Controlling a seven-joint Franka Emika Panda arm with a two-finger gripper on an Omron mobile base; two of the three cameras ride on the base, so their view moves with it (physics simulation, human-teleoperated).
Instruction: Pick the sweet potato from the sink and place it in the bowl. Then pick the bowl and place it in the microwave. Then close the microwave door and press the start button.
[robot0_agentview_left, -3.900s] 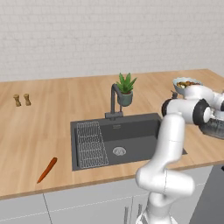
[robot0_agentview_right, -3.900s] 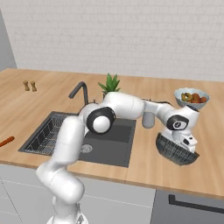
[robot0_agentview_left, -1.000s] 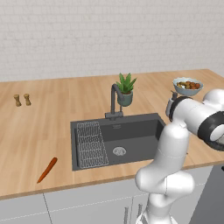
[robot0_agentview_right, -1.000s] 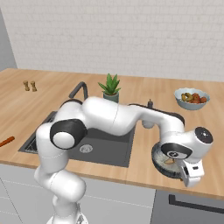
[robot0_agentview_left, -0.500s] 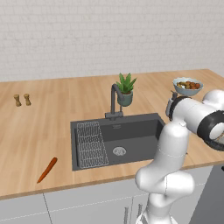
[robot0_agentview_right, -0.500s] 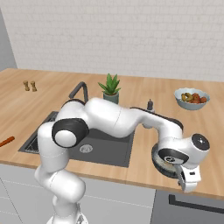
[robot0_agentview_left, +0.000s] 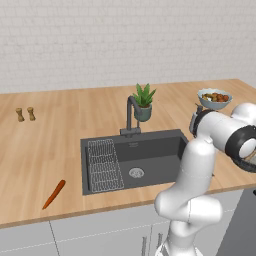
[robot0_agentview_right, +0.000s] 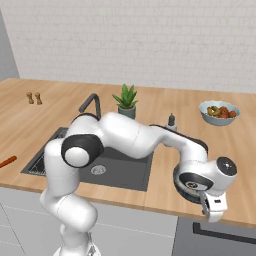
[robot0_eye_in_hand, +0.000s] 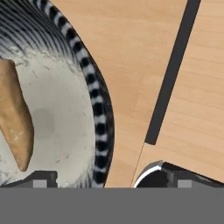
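Findings. The sweet potato (robot0_eye_in_hand: 15, 116) lies inside the bowl (robot0_eye_in_hand: 98, 113), against its pale inner floor. The bowl stands on the wooden counter (robot0_agentview_right: 165, 107) near its front edge, to the right of the sink (robot0_agentview_right: 117, 172). In the right base view only a dark ribbed arc of the bowl (robot0_agentview_right: 180, 187) shows past the wrist.

The gripper (robot0_eye_in_hand: 98, 177) stands wide, holding nothing. In the hand view one finger sits inside the bowl and the other outside it, so the jaws straddle the rim on the side nearest the counter's front edge. In the right base view the gripper (robot0_agentview_right: 214, 209) hangs low at that front edge.

Status. The first placement looks done; the step in hand is judged to be taking the bowl by its rim.

Risks.
- The grip falls on one side of the rim only. Lifted from there, the bowl may tilt and the sweet potato could slide or roll out.
- The wall is thin and ribbed; a shallow bite may let it slip from the jaws.
- The bowl is near the front edge of the counter, so a push while closing could nudge it over.
- The fruit bowl (robot0_agentview_right: 219, 113) at the back right corner stands well apart and is no hazard.
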